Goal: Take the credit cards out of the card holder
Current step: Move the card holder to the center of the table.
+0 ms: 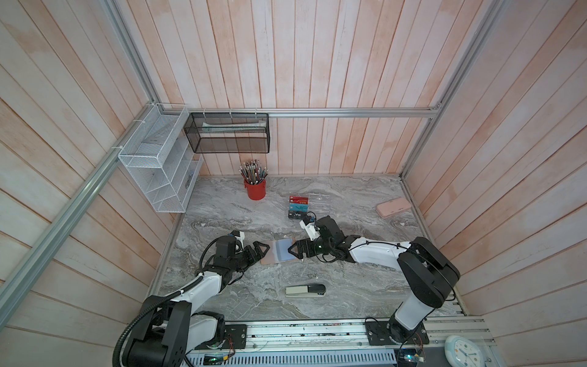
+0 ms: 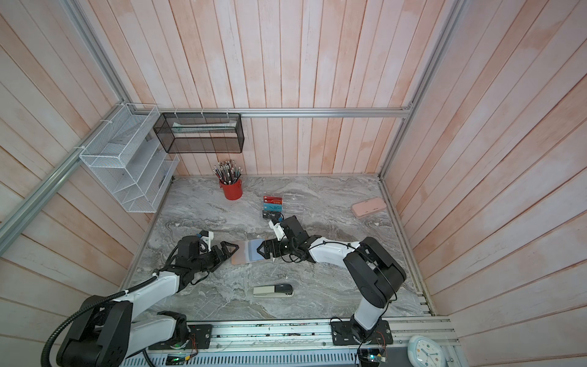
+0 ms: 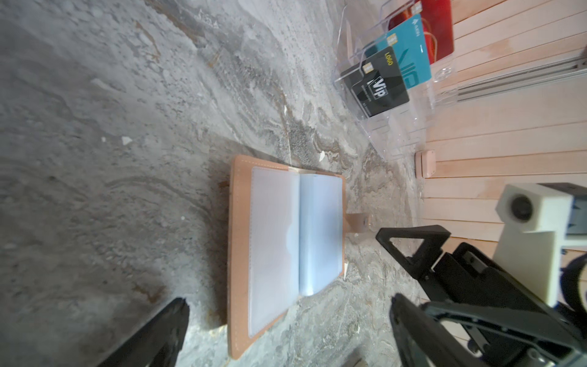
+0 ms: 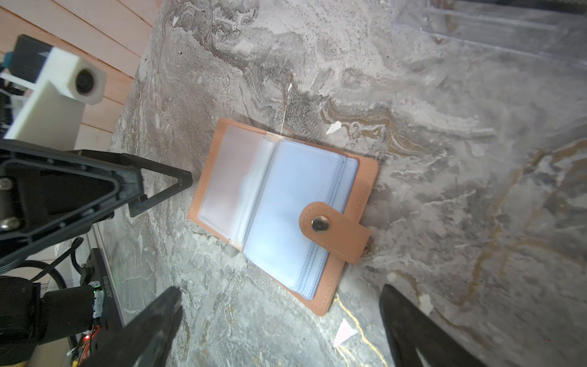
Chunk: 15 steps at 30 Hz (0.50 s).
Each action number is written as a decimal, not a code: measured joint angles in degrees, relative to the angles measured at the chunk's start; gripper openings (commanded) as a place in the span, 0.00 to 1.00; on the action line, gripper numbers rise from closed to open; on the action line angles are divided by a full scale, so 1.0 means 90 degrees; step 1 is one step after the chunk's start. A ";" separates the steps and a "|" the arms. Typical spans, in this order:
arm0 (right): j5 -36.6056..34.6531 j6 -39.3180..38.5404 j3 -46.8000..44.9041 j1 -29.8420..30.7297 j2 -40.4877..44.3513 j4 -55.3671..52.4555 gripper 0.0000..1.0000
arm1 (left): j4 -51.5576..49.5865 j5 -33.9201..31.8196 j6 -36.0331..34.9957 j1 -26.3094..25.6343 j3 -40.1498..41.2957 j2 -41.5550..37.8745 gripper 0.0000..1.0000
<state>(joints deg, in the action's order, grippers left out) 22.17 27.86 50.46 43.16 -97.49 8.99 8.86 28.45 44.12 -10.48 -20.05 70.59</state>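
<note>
The tan-pink card holder [image 1: 279, 251] [image 2: 251, 252] lies open and flat on the marble table between both grippers. Its clear bluish sleeves [image 3: 279, 228] [image 4: 286, 206] show no card in them, and the snap tab [image 4: 330, 227] is folded over one side. The credit cards stand outside it in a clear acrylic rack [image 1: 317, 208]: red [image 1: 299, 200] [image 3: 435, 28], teal [image 1: 298, 208] [image 3: 409, 54] and black [image 1: 294, 215] [image 3: 379, 85]. My left gripper [image 1: 263, 250] [image 3: 289, 314] is open at the holder's left edge. My right gripper [image 1: 291, 251] [image 4: 281, 300] is open at its right edge. Neither holds anything.
A red cup of pencils [image 1: 255, 189] stands at the back. A pink rounded case [image 1: 394, 206] lies at the right, a stapler [image 1: 305, 290] near the front. A white wire rack [image 1: 155, 165] and a black mesh basket [image 1: 227, 133] hang on the walls. A clock [image 1: 463, 351] sits front right.
</note>
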 measured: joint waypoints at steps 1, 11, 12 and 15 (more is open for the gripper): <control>0.0024 0.0017 0.0015 0.0000 -0.0015 0.0024 0.98 | 0.0041 0.0002 -0.0005 0.0000 -0.0027 0.0085 1.00; 0.0146 0.0155 0.0024 0.0000 -0.0177 0.0311 0.98 | 0.0532 0.0102 -0.0015 0.0000 -0.0160 0.0556 1.00; 0.0151 0.0177 0.0024 0.0000 -0.0194 0.0338 0.98 | 0.0573 0.0129 -0.0015 0.0000 -0.0168 0.0578 1.00; 0.0170 0.0221 0.0024 0.0007 -0.0228 0.0364 0.98 | 0.0651 0.0158 -0.0010 0.0000 -0.0170 0.0585 1.00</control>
<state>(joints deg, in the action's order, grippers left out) 23.70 29.85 50.68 43.22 -99.55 12.27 14.72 29.87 44.03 -10.48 -21.58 75.85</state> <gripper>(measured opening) 0.981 0.999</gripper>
